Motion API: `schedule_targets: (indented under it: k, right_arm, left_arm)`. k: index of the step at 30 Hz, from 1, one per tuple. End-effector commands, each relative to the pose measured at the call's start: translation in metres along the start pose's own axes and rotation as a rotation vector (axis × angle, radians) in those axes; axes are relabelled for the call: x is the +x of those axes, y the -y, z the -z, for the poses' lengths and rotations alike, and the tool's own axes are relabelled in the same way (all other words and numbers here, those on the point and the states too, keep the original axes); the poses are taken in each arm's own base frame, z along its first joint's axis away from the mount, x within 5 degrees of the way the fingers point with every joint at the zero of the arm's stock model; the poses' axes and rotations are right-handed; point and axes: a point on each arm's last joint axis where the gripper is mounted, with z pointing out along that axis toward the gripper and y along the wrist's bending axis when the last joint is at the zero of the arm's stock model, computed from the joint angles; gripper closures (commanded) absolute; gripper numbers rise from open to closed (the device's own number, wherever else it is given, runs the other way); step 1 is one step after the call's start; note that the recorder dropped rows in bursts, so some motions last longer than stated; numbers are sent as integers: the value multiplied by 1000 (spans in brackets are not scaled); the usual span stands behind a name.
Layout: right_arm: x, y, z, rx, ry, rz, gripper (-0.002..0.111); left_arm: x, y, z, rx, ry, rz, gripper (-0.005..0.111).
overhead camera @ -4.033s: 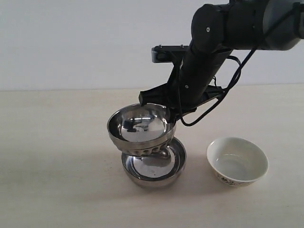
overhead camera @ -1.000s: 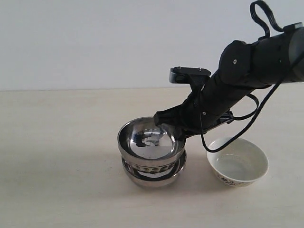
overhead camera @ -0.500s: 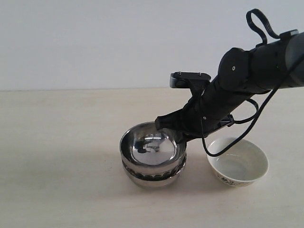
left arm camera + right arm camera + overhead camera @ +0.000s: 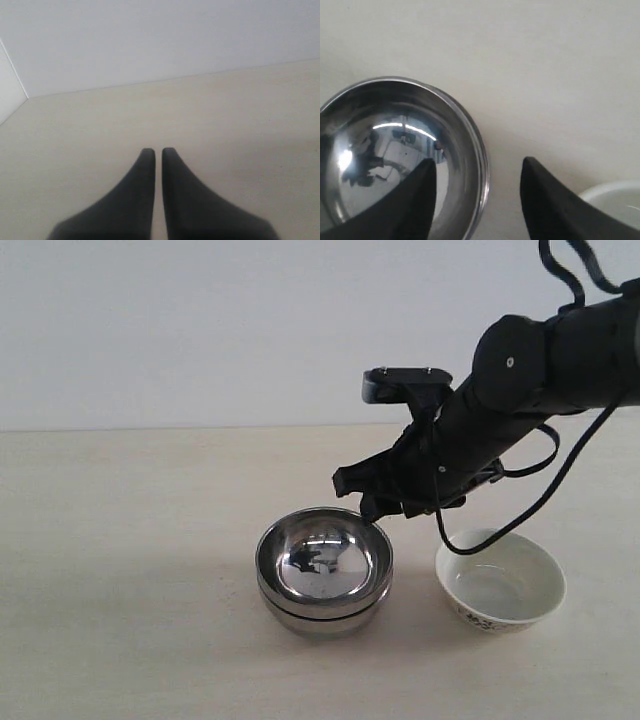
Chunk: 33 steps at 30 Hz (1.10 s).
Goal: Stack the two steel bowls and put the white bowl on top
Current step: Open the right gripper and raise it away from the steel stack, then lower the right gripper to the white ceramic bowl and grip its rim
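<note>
Exterior view, as seen from across the room: the two steel bowls (image 4: pixel 322 575) sit nested one inside the other on the pale table (image 4: pixel 120 570). The white bowl (image 4: pixel 500 580) stands alone at their 3 o'clock, near but not touching. The right gripper (image 4: pixel 360 498) hangs just above the stack's rim at about 1 o'clock, partly open and gripping nothing. The left gripper (image 4: pixel 158 151) is over bare table, its fingers (image 4: pixel 135 190) nearly pressed together with nothing between them.
</note>
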Motion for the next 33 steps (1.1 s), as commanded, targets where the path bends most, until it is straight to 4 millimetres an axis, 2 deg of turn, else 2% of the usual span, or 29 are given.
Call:
schedule_targets:
  k: [1,2,8,13,19,33]
  right_arm:
    - [-5,4,31,87,58,19,62]
    - [-7,10,44,124,68,-3,62]
    - [-4,46,83,196,37,-92,62]
    - [5,76,97,251,-42,-164,62]
    - [22,94,83,270,-38,-195,62]
    - [61,109,26,274,-121,-213,62]
  left_arm:
    - [0,0,0,-1,8,17,103]
    - [0,0,0,-1,8,17,103]
    - [0,0,0,-1,8,17,103]
    - [0,0,0,-1,8,17,103]
    - [0,0,0,-1,8,17,103]
    - [0,0,0,-1,8,17,103]
